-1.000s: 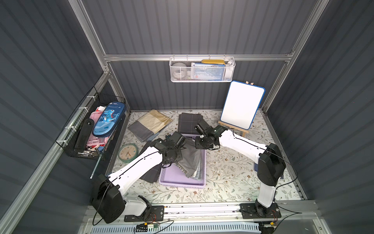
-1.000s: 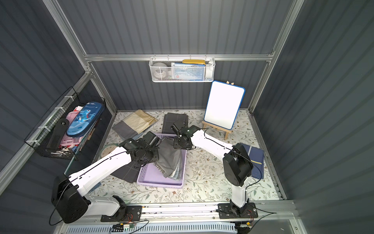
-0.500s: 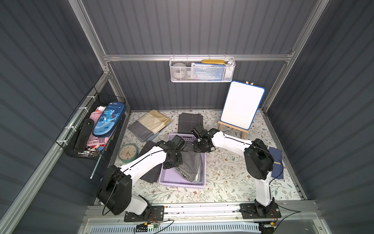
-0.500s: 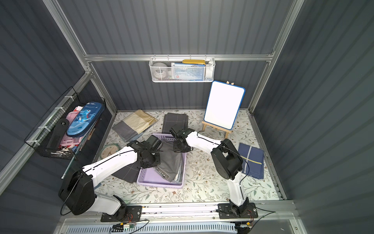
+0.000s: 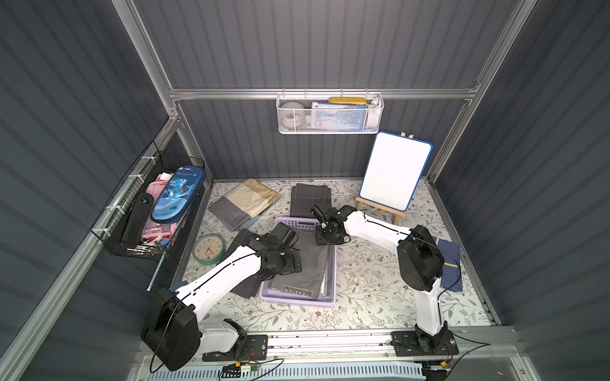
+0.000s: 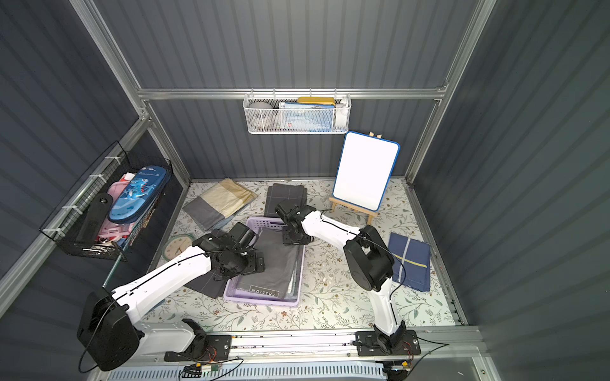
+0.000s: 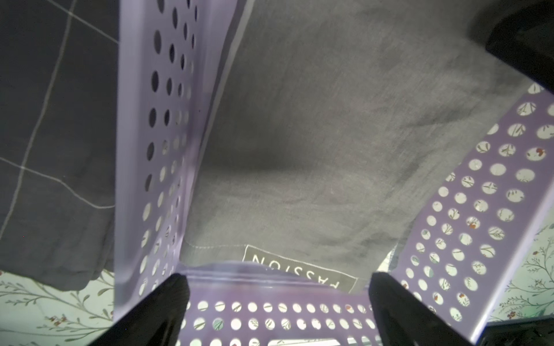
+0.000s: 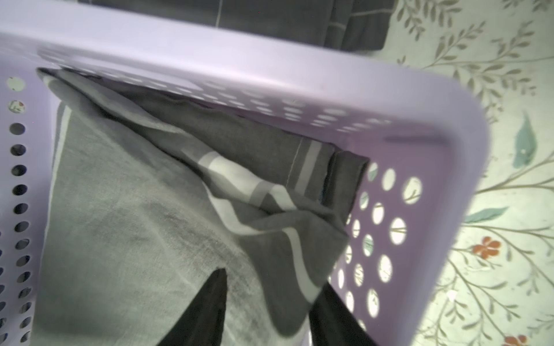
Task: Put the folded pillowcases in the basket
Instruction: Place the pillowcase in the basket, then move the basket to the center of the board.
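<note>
The lavender basket (image 5: 297,301) (image 6: 260,301) stands mid-table. The folded grey pillowcase (image 5: 307,264) (image 6: 277,264), with a sewn label at its near end, lies flat inside it. My left gripper (image 5: 292,262) (image 7: 278,287) hovers over the basket's left side. Its jaws are wide open with nothing between them, and below them are the pillowcase (image 7: 329,134) and the basket wall (image 7: 156,149). My right gripper (image 5: 326,239) (image 8: 269,302) is at the basket's far right corner (image 8: 269,60) with its jaws apart. A loose striped grey fold (image 8: 269,239) lies below the fingers.
A dark checked cloth (image 5: 244,287) lies left of the basket under my left arm. Further back are a tan-and-grey cloth (image 5: 244,203), another checked cloth (image 5: 308,199), a clock (image 5: 208,249) and a whiteboard easel (image 5: 394,171). A navy cloth (image 5: 449,267) lies right.
Both grippers were shut on the pillowcase and brought it down into the basket. Now both have opened, and the pillowcase lies there free.
</note>
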